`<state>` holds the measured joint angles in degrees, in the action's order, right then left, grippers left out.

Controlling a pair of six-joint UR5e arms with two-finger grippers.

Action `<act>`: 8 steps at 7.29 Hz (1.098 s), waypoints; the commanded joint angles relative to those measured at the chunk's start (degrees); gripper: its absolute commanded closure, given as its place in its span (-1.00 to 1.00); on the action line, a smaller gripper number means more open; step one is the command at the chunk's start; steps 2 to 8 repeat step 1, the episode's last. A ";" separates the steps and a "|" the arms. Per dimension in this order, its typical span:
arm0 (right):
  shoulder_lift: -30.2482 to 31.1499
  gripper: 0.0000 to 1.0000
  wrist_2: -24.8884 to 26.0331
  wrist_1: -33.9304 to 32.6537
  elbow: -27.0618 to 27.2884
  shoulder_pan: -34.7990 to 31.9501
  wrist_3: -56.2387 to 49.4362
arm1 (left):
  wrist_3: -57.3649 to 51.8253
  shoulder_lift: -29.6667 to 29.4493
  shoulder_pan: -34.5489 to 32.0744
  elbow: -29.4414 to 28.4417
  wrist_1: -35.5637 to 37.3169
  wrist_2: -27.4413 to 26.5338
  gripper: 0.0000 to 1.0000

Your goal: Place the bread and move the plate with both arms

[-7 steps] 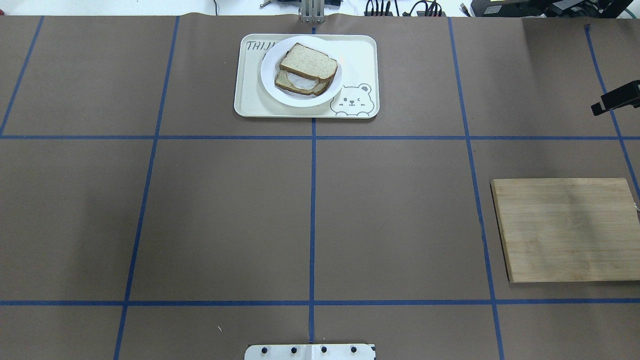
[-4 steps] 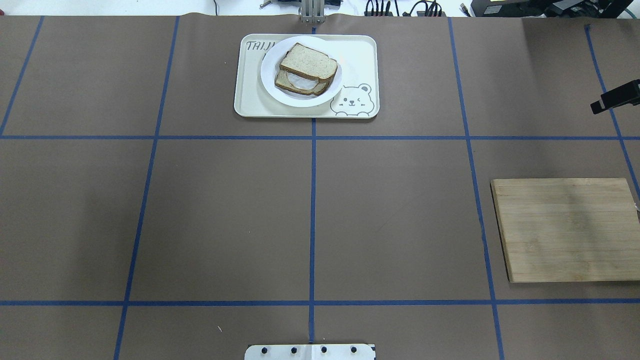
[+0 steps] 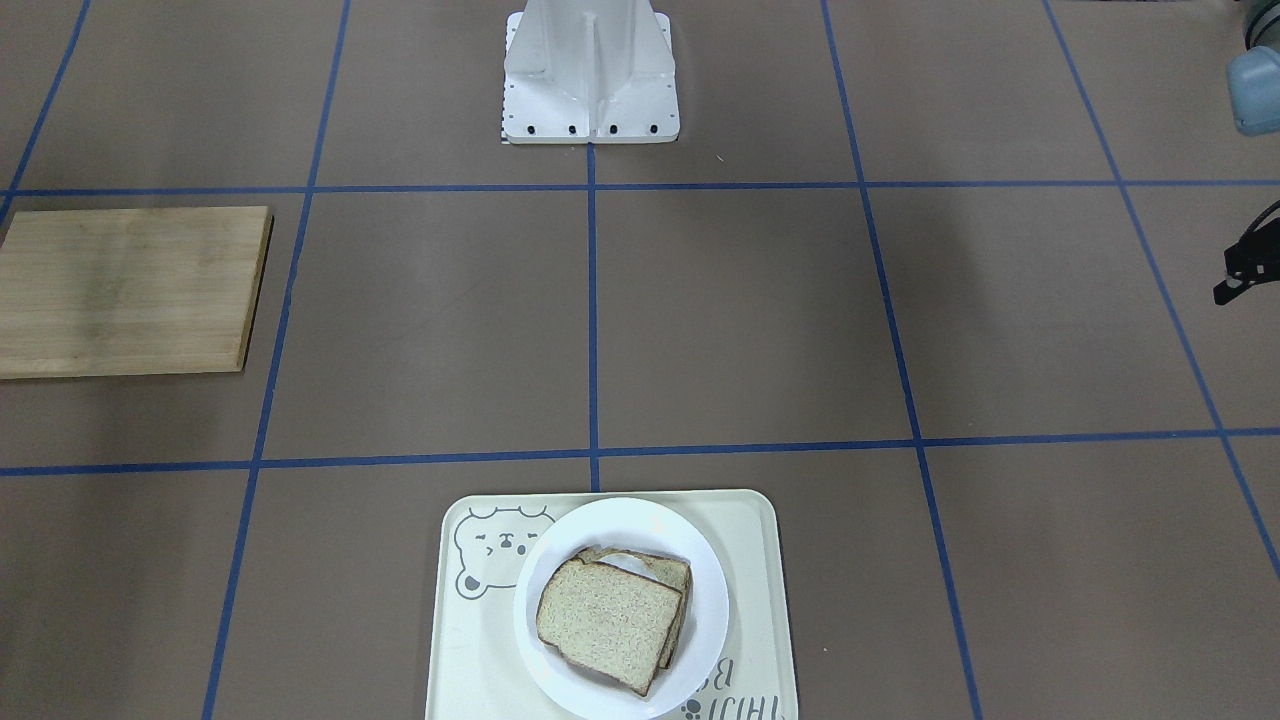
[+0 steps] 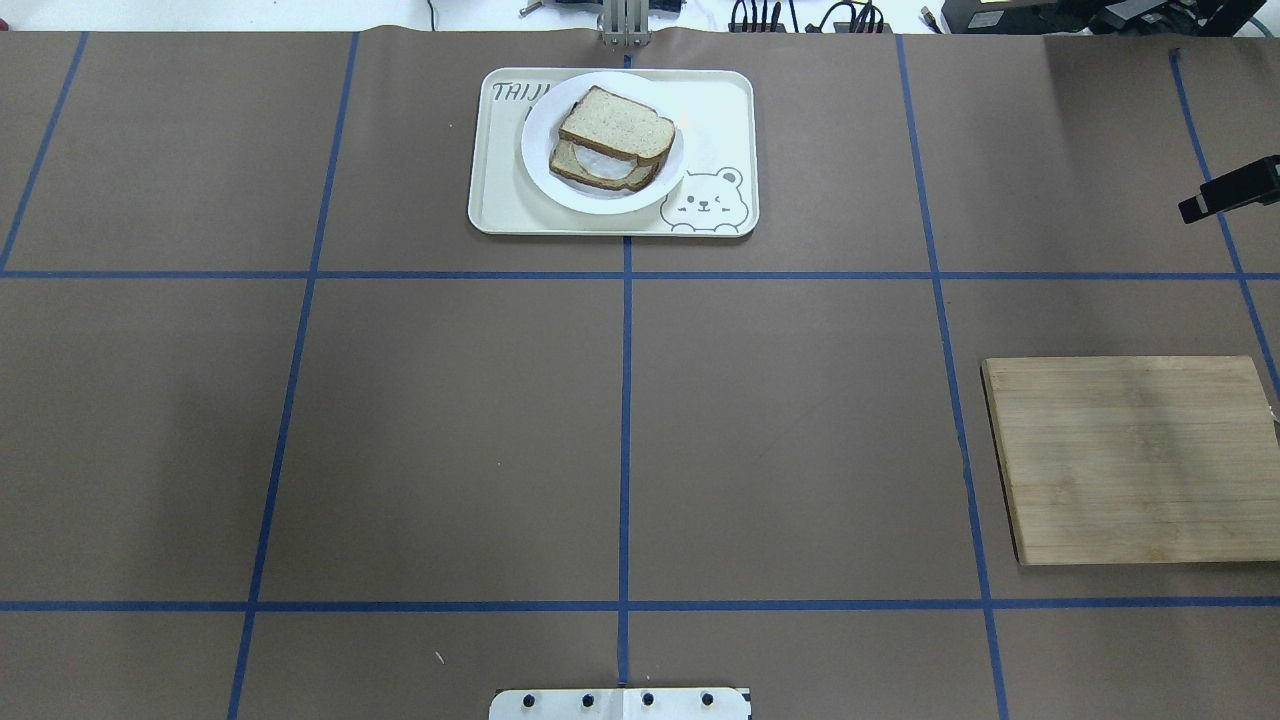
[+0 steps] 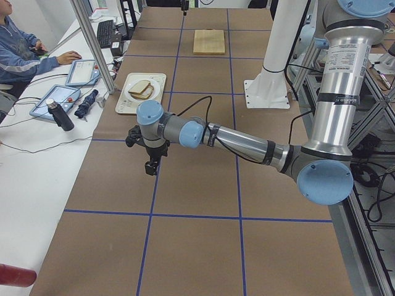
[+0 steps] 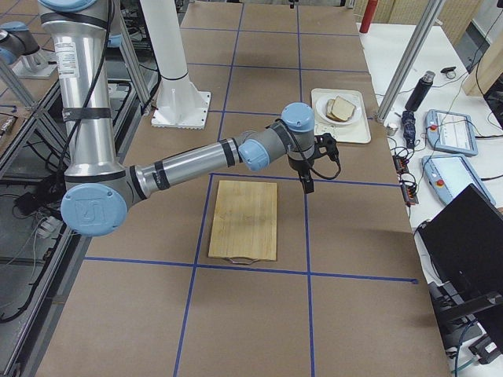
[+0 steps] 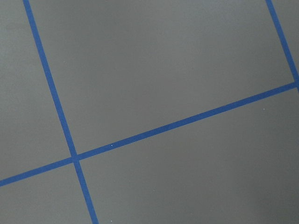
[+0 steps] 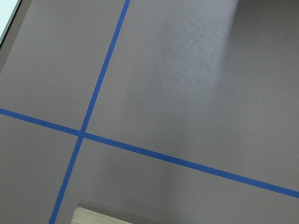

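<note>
The plain bread (image 4: 615,123) lies on top of a second slice with egg white (image 4: 600,172) on the round white plate (image 4: 535,150). The plate stands on the cream bear tray (image 4: 720,100) at the far middle of the table. The bread (image 3: 605,620), plate (image 3: 625,515) and tray (image 3: 760,600) also show in the front-facing view. My right gripper (image 4: 1195,208) hangs at the right edge, far from the plate, above the table beyond the board (image 6: 307,186). My left gripper (image 3: 1235,285) hangs over bare table at the left (image 5: 150,166). Both hold nothing; I cannot tell their jaw state.
A wooden cutting board (image 4: 1135,460) lies bare at the right. The white fixed base (image 4: 620,703) stands at the near middle. Blue tape lines cross the brown table cover. An operator (image 5: 18,49) sits beyond the far edge with tablets and bottles.
The right gripper has shifted slightly toward the far edge at the overhead view's right. The bread, plate and tray have not moved.
</note>
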<state>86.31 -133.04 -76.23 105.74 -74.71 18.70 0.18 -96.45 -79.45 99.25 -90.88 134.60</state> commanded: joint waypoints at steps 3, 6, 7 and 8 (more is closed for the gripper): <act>-0.01 -1.00 0.58 2.66 -0.01 -0.35 0.29 | 0.00 -0.05 0.00 0.06 0.00 0.05 -0.97; -0.01 -1.00 0.58 2.66 -0.01 -0.35 0.29 | 0.00 -0.05 0.00 0.06 0.00 0.05 -0.97; -0.01 -1.00 0.58 2.66 -0.01 -0.35 0.29 | 0.00 -0.05 0.00 0.06 0.00 0.05 -0.97; -0.01 -1.00 0.58 2.66 -0.01 -0.35 0.29 | 0.00 -0.05 0.00 0.06 0.00 0.05 -0.97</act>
